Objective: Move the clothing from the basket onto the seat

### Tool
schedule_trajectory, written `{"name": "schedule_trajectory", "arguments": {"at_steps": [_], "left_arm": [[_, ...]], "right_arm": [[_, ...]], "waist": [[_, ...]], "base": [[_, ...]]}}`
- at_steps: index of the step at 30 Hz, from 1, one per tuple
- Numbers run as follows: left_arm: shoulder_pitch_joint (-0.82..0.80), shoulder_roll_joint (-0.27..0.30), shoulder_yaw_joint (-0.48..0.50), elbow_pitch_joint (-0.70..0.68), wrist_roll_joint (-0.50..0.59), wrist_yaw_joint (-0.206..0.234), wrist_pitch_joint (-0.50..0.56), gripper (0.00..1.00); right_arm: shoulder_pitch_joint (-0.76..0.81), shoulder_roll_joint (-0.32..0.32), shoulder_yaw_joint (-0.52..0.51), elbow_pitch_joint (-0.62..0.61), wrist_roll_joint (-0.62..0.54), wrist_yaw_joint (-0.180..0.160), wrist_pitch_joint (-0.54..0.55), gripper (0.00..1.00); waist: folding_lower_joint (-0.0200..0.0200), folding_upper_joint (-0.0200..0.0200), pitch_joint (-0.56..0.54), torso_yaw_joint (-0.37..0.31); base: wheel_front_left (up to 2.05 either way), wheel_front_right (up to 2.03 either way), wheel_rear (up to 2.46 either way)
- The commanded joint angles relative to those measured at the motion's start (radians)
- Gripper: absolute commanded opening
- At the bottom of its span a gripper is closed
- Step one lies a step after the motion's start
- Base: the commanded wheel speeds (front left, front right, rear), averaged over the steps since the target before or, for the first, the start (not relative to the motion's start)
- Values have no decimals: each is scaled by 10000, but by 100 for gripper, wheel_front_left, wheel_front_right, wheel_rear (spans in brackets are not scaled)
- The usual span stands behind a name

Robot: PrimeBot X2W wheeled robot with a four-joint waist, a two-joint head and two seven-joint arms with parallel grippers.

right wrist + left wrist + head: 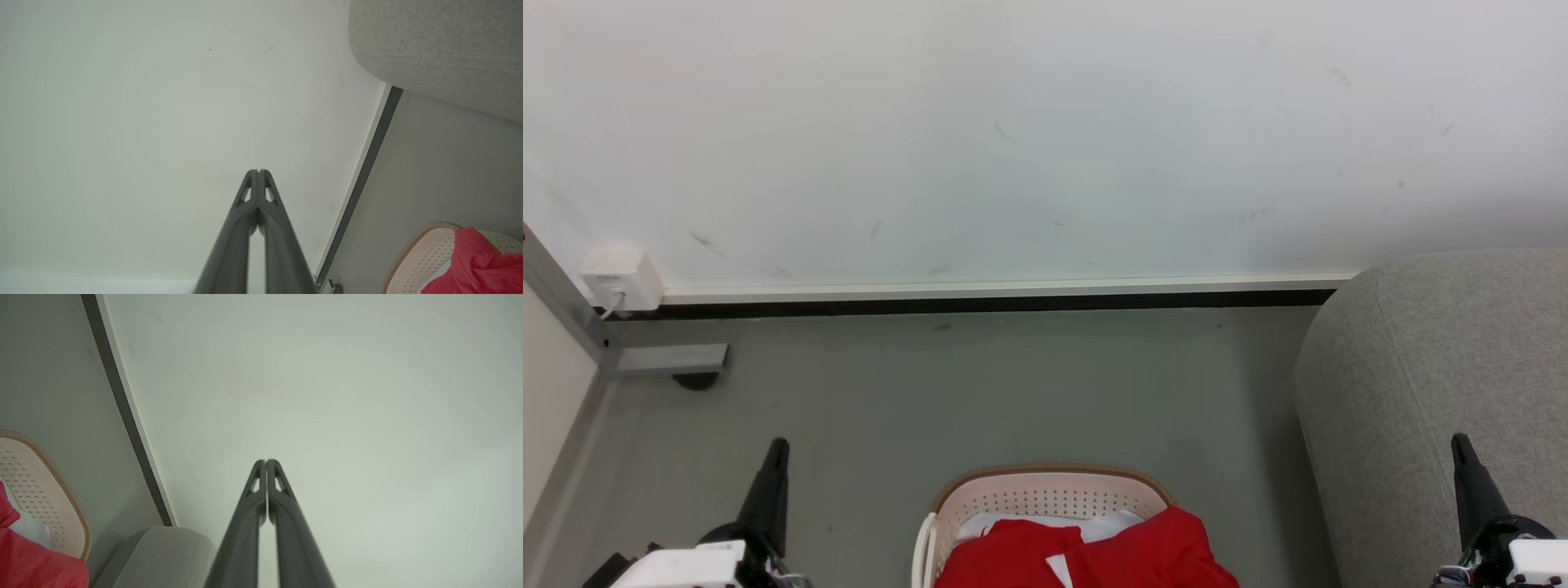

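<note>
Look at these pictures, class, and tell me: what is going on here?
A two-armed robot faces a white wall, with a cream laundry basket on the grey floor before it. Red clothing and something white lie in the basket. A grey seat stands to the robot's right. The left gripper and right gripper are shut and hold nothing, one on each side of the basket. The moving has not yet begun.
</note>
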Motion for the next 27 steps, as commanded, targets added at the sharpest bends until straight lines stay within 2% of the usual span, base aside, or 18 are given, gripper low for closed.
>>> {"name": "schedule_trajectory", "arguments": {"at_steps": [1,15,16,27], "left_arm": [[-87,20,11,-29,-142,-41,26,0],[-87,20,11,-29,-142,-41,26,0],[2,-4,-3,14,0,2,-5,100],[28,-37,-222,82,166,25,-458,100]], "right_arm": [[-136,-6,-21,25,-45,-20,17,0],[-136,-6,-23,25,-45,-20,17,0],[1,2,5,7,2,0,-2,100],[137,46,347,-122,60,1,-375,100]], "waist": [[0,-1,0,0],[0,-1,0,0],[0,-1,0,0],[0,-1,16,-7]], "base": [[0,0,0],[0,0,0],[0,0,0],[0,0,0]]}}
